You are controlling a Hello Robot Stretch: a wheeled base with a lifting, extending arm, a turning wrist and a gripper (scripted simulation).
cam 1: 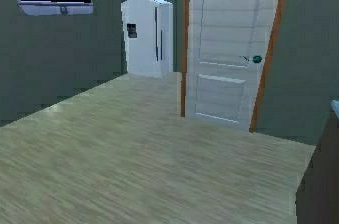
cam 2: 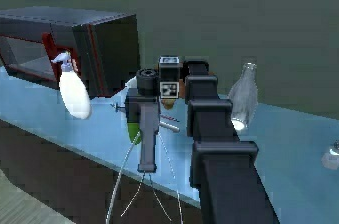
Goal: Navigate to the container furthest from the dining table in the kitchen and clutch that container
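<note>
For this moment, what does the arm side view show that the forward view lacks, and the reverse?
Arm side view: the arm, the gripper, a dark microwave, a white spray bottle, a clear bottle and a small shaker. Forward view: a white fridge and a white door in a brown frame. Both: the light blue countertop and pale wood floor.
</note>
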